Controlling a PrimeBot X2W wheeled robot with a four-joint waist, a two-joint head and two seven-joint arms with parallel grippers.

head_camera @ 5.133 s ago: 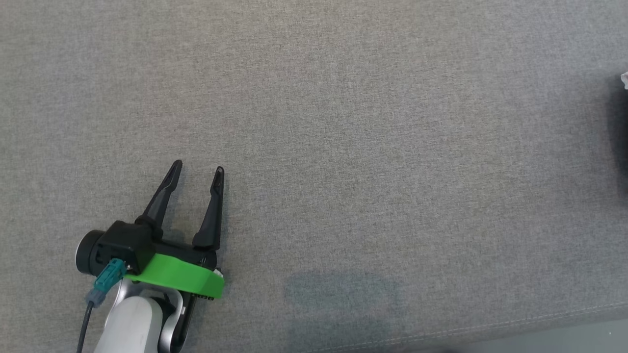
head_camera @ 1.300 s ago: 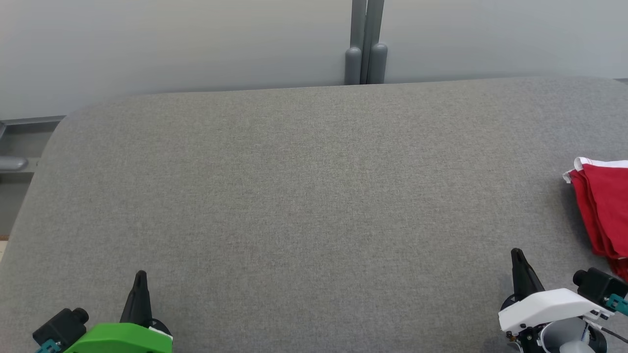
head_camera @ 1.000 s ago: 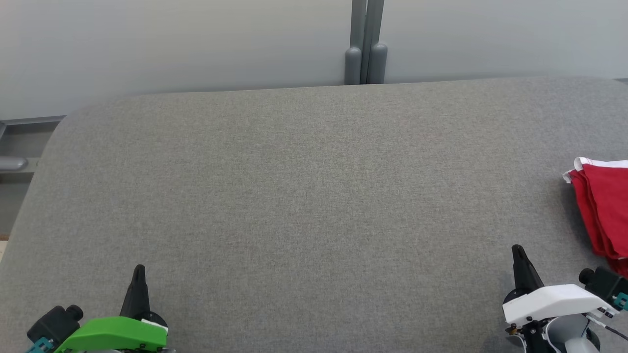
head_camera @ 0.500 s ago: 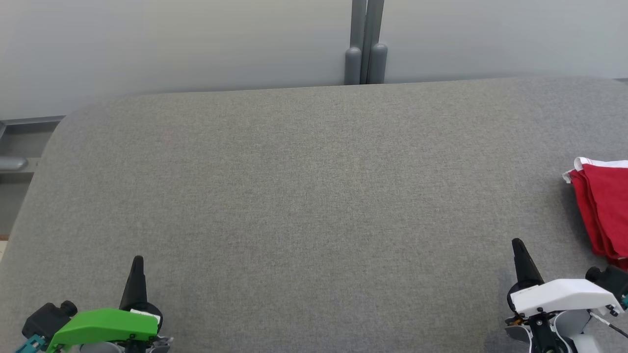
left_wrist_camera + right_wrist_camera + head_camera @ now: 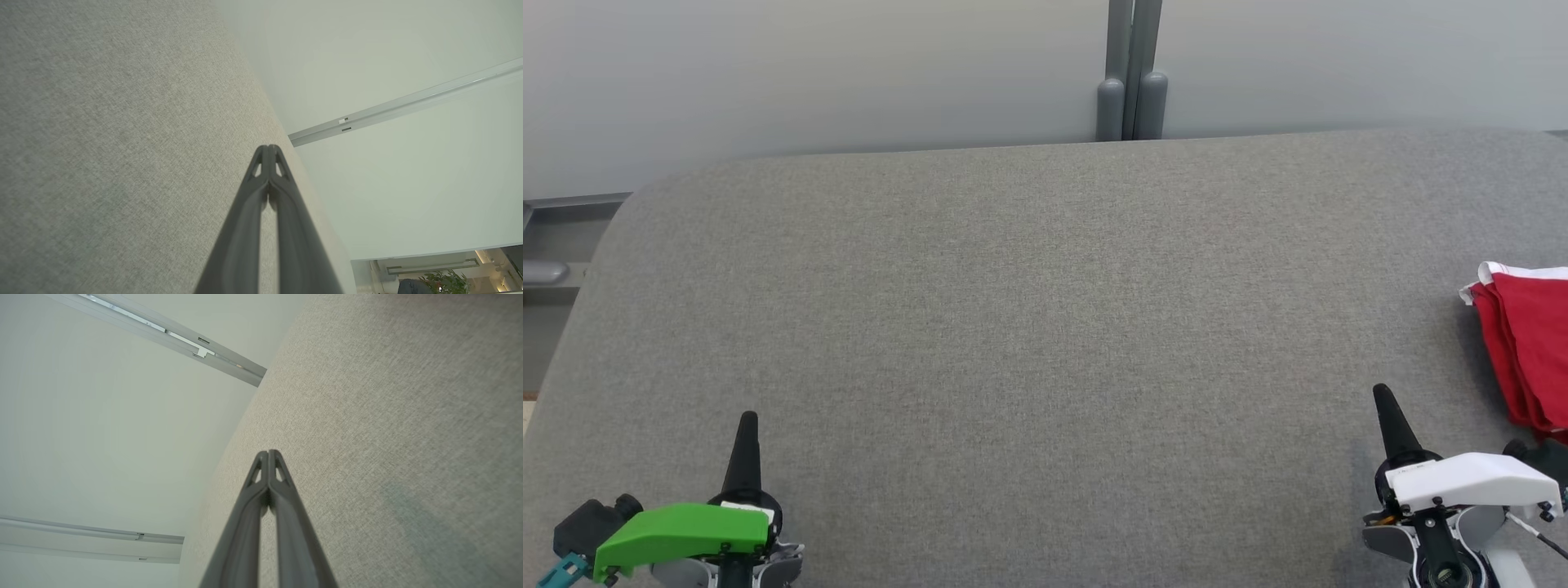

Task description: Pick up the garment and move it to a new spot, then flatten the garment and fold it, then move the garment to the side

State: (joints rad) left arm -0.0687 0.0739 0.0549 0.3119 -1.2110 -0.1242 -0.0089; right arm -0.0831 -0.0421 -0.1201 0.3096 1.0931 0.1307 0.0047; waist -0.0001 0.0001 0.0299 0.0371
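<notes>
A folded red garment (image 5: pixel 1527 351) with a white edge lies at the far right of the grey padded table (image 5: pixel 1045 310), partly cut off by the head view's border. My left gripper (image 5: pixel 747 420), under a green cover, sits at the lower left, shut and empty, far from the garment. My right gripper (image 5: pixel 1382 394), under a white cover, is at the lower right, shut and empty, a short way left of and nearer than the garment. In each wrist view the fingers are pressed together over bare fabric: left gripper (image 5: pixel 269 148), right gripper (image 5: pixel 268 452).
Behind the table's far edge stands a pale wall with a grey vertical post (image 5: pixel 1129 73). The table's rounded left corner (image 5: pixel 613 220) drops off toward a grey rail. The wide grey surface between the two grippers is bare fabric.
Both grippers have crept a little farther up the head view over the last second, staying shut. The garment has not moved.
</notes>
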